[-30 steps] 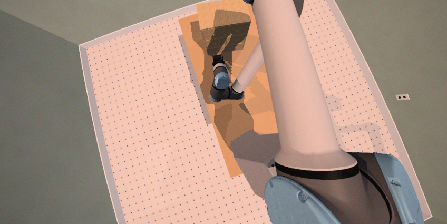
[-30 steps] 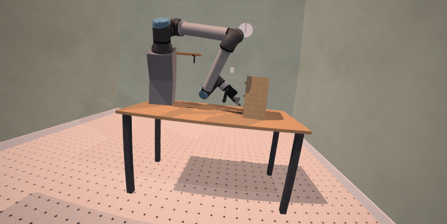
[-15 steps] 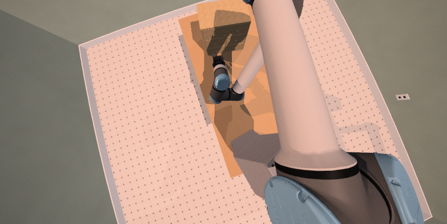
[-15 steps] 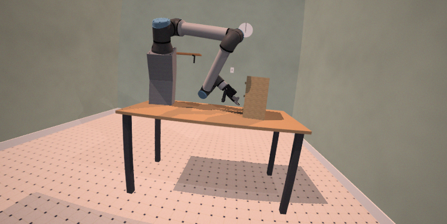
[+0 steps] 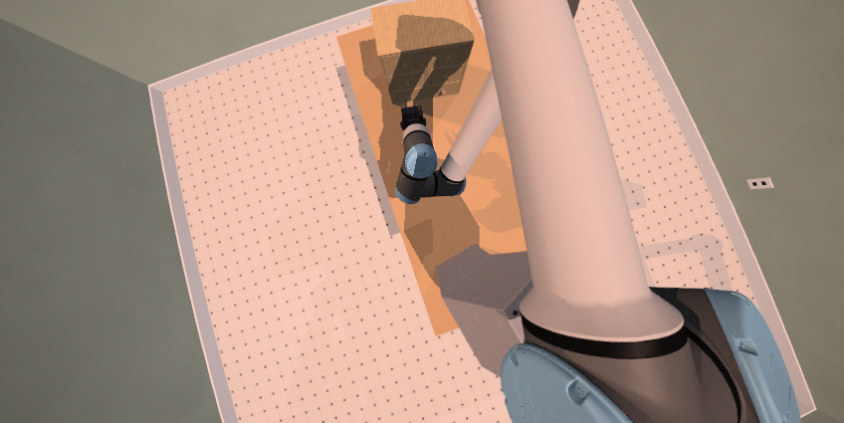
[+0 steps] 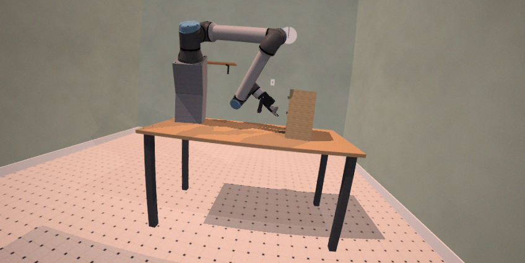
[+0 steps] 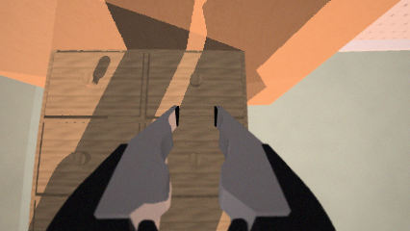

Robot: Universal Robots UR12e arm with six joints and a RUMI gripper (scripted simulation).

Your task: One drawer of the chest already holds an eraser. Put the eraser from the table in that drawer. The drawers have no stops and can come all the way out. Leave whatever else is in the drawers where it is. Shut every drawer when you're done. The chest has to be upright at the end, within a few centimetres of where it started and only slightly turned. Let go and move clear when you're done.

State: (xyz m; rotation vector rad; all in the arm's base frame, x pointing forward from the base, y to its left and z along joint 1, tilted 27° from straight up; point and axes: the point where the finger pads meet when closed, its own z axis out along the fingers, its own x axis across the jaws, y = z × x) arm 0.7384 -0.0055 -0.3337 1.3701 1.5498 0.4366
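claw (image 5: 412, 113): just short of chest front, apart | chest (image 5: 427, 43): upright at far end of surface (image 5: 441, 312) | arm (image 5: 568, 140): crosses above

Wooden table (image 6: 228, 138) under chest (image 6: 301, 114)
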